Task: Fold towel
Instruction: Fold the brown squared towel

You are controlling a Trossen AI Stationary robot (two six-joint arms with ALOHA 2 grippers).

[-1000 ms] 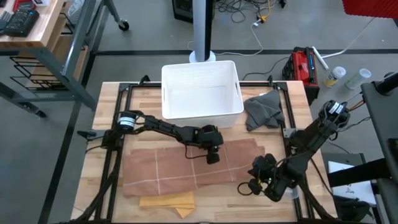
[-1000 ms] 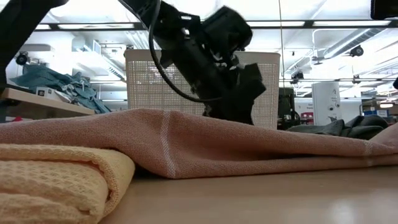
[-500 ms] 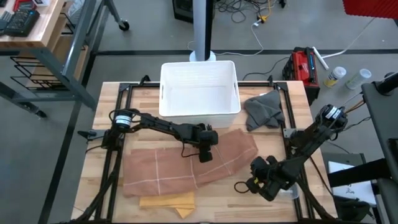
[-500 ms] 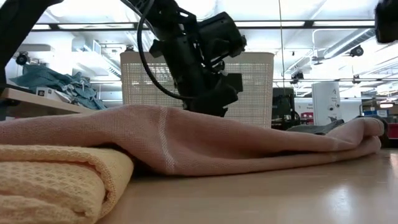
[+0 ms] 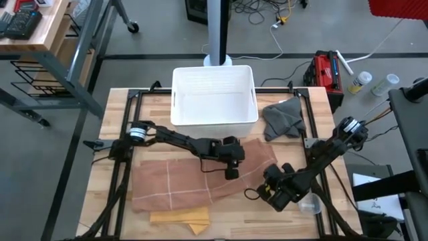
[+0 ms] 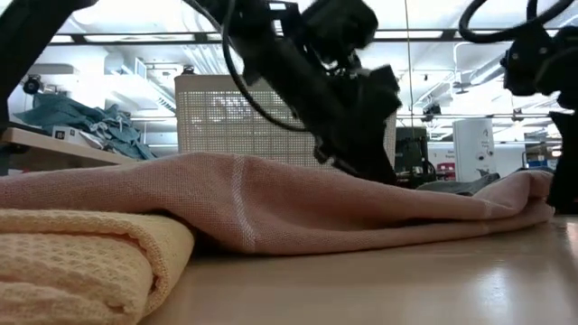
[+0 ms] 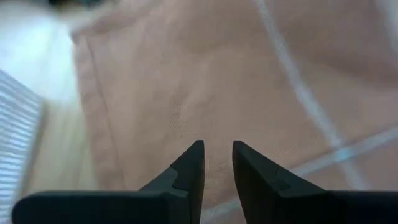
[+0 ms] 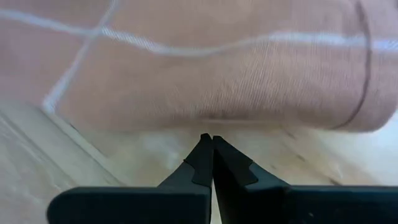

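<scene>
Presently the pink towel (image 5: pixel 200 182) lies on the tabletop (image 5: pixel 114 201), partly folded, its right end doubled over loosely. The left pincer (image 5: pixel 231 173), narrowly parted and empty, hovers above it. The right pincer (image 5: pixel 257 195), closed on nothing, sits beside the fold edge. Squaring remains, in my judgement.

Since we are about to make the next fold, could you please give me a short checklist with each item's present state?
1. Left gripper free of cloth: ok, slightly open over the pink towel.
2. Right gripper ready to grasp: not ok, shut, off the towel's edge.
3. Towel flat: not ok, right side bunched.
4. Yellow cloth clear of the towel: not ok, partly under its front edge.
5. Basket and grey cloth clear: ok.
</scene>
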